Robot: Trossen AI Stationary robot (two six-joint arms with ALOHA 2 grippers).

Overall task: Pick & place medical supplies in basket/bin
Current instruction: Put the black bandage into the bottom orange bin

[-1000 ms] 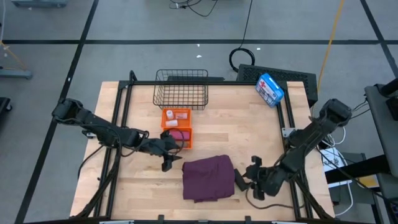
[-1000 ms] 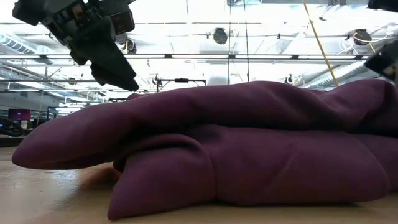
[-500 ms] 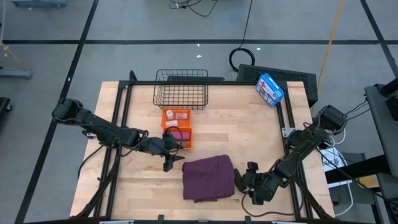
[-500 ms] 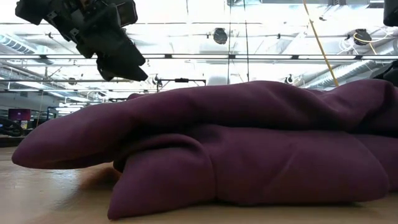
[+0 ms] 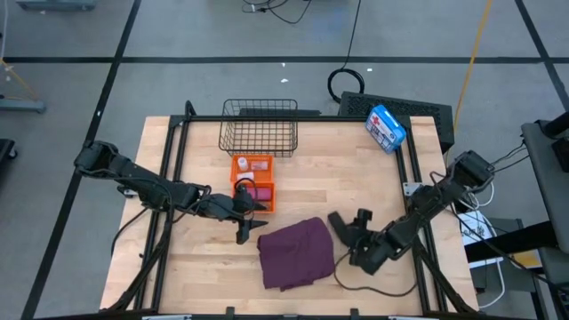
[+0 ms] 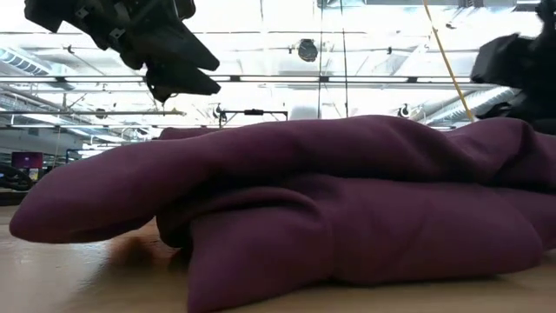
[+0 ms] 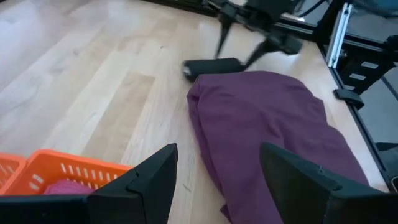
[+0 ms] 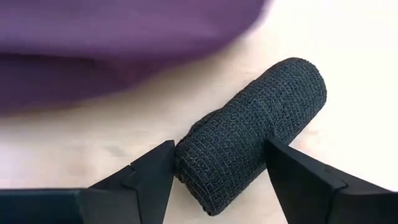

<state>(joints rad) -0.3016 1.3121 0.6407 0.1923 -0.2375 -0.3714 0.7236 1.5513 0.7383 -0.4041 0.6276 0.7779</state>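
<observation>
Remaining loose: purple cloth (image 5: 296, 253), black roll (image 8: 252, 135) at its 2 o'clock between spread right gripper (image 8: 217, 171) fingers; left gripper (image 7: 214, 171) open, empty; pink roll (image 5: 250, 193) binned.

The pale wooden table (image 5: 356, 178) is carrying everything: the black wire basket (image 5: 259, 127) is sitting at the back, the orange tray (image 5: 253, 182) just in front of it, a blue-and-white box (image 5: 386, 126) at the far corner, the purple cloth (image 5: 296, 254) folded near the front, and the black roll (image 8: 252, 134) lying beside it.

overhead looks down; low view level, close against the cloth (image 6: 347, 217).
</observation>
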